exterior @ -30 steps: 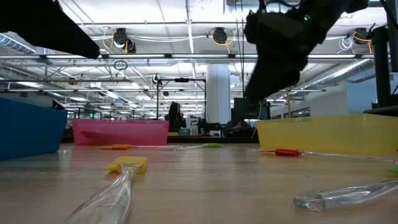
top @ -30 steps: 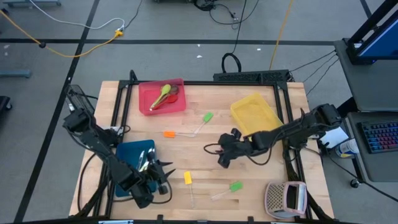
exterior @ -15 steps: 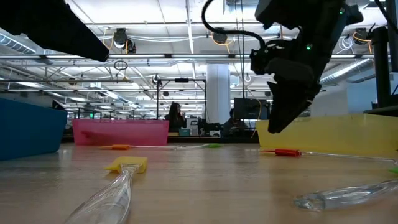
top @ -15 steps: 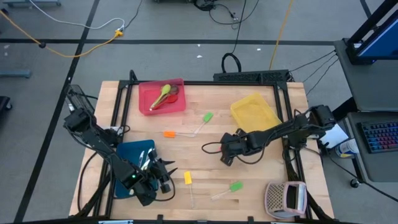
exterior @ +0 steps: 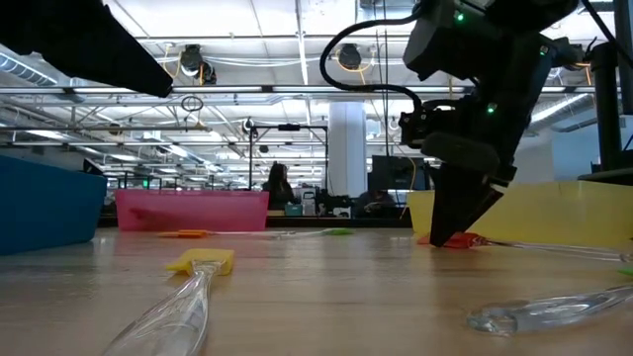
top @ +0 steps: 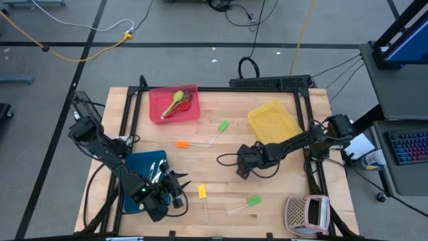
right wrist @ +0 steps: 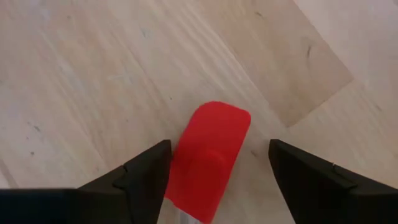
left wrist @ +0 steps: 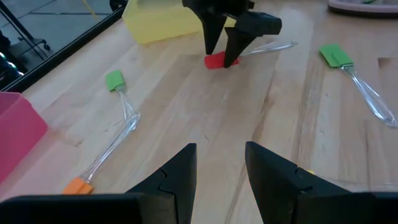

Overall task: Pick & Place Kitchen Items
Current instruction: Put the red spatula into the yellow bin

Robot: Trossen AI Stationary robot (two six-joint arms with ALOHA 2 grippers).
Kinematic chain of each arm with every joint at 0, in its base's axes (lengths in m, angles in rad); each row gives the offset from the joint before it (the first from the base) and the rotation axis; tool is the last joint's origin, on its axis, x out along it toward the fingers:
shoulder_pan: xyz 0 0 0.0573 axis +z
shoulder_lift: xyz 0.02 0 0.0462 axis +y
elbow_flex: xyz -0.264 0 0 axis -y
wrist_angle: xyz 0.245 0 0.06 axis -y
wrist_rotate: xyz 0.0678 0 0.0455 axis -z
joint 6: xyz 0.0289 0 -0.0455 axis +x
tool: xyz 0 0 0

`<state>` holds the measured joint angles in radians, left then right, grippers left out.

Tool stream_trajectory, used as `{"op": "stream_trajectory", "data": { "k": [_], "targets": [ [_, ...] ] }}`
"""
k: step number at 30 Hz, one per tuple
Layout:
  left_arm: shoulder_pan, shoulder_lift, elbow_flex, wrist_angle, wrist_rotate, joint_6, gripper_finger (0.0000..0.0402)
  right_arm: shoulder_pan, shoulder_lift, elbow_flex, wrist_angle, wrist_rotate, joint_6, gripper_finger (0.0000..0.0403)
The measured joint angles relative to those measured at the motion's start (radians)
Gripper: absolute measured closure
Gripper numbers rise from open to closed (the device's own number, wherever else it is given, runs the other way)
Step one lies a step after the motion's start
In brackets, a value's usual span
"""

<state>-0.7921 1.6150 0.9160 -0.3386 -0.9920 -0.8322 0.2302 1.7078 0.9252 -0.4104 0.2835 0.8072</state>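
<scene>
A red-headed spatula with a clear handle lies flat on the wooden table, just in front of the yellow tray. It also shows in the low view. My right gripper is open, down at the table, pointing down. Its two fingers stand on either side of the red head, and no touch shows. My left gripper is open and empty at the table's near left, beside the blue tray.
Loose on the table lie a yellow spatula, two green spatulas and an orange one. The red tray at the far left holds spoons. The blue tray holds cream-handled knives. A perforated box stands near right.
My right gripper has come down from well above the table to table level, onto the red spatula's head, its fingers still apart. The spatula has not moved.
</scene>
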Motion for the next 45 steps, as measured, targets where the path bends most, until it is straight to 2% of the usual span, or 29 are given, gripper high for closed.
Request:
{"op": "stream_trajectory", "data": {
  "k": [6, 15, 17, 23, 25, 27, 34, 38, 42, 45],
  "targets": [
    [0.000, 0.000, 0.000, 0.000, 0.000, 0.000, 0.0259, 0.001, -0.005, -0.068, 0.114, -0.044, 0.019, 0.0193],
    [0.000, 0.000, 0.000, 0.000, 0.000, 0.000, 0.0259, 0.007, -0.002, -0.117, 0.163, -0.016, 0.042, 0.0358],
    [0.000, 0.000, 0.000, 0.000, 0.000, 0.000, 0.0259, 0.007, -0.001, -0.118, 0.165, -0.017, 0.039, 0.0382],
    [0.000, 0.000, 0.000, 0.000, 0.000, 0.000, 0.0259, 0.006, -0.053, -0.120, 0.211, -0.022, -0.005, 0.0371],
    [0.000, 0.000, 0.000, 0.000, 0.000, 0.003, 0.0259, 0.006, -0.103, -0.125, 0.205, -0.061, -0.051, 0.0374],
    [0.000, 0.000, 0.000, 0.000, -0.001, 0.004, 0.0259, 0.010, -0.169, -0.125, 0.205, -0.058, -0.098, 0.0382],
    [0.000, 0.000, 0.000, 0.003, -0.001, 0.012, 0.0259, 0.004, -0.415, -0.122, 0.119, 0.238, -0.231, 0.0381],
    [0.000, 0.000, 0.000, 0.002, -0.001, 0.012, 0.0259, -0.036, -0.513, -0.120, -0.034, 0.398, -0.253, 0.0372],
    [0.000, 0.000, 0.000, 0.003, -0.001, 0.012, 0.0259, -0.108, -0.558, -0.126, -0.113, 0.487, -0.224, 0.0377],
    [0.001, 0.000, -0.001, 0.001, -0.001, 0.013, 0.0259, -0.171, -0.558, -0.167, -0.087, 0.493, -0.217, 0.0380]
  ]
}}
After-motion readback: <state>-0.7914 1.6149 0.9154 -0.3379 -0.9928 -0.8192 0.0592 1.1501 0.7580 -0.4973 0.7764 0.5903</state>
